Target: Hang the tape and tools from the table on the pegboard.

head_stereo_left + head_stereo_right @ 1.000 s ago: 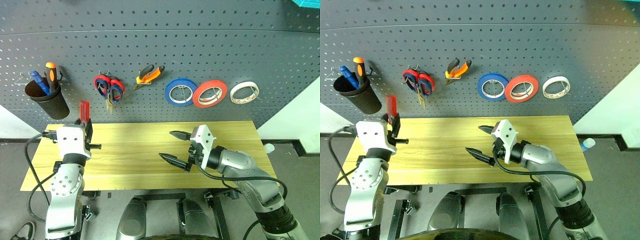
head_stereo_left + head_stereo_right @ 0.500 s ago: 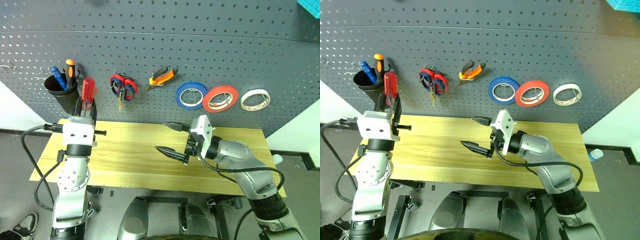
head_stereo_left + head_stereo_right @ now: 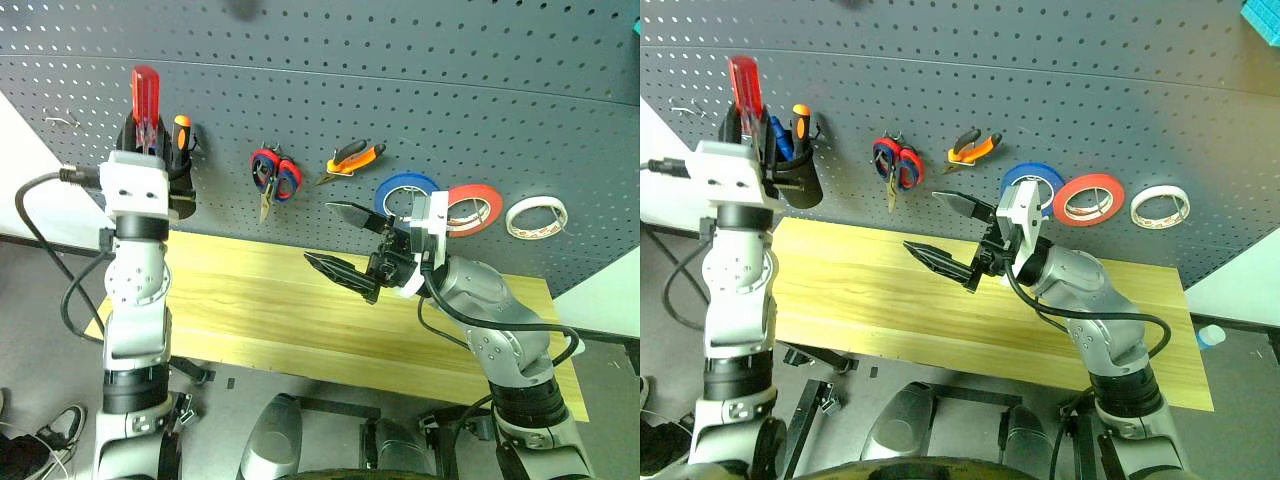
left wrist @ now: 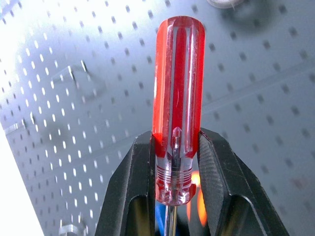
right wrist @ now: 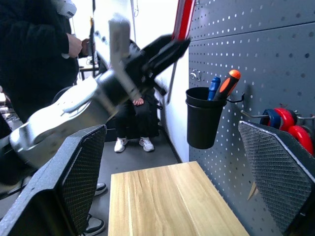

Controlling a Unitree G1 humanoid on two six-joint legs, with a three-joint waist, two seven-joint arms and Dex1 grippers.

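Observation:
My left gripper (image 3: 146, 138) is shut on the clear red handle of the slim screwdriver (image 3: 146, 92). It holds the tool upright in front of the dark grey pegboard (image 3: 400, 90), beside the black cup (image 3: 180, 190). In the left wrist view the handle (image 4: 177, 93) sits clamped between both black fingers (image 4: 140, 187). My right gripper (image 3: 320, 233) is open and holds nothing above the light wooden table (image 3: 240, 310). The cream tape (image 3: 536, 217) and the orange-and-black pliers (image 3: 352, 160) hang on the pegboard.
The cup holds an orange-topped screwdriver (image 3: 182, 125) and a blue tool. Red-handled scissors (image 3: 274, 175), a blue roll (image 3: 405, 190) and a red roll (image 3: 475, 205) hang on the board. A person in dark clothes (image 5: 34, 59) stands off the table's end.
The left gripper has risen with the screwdriver from well above the table to the cup on the pegboard. The right gripper has risen a little, still open. The camera has swung to the left.

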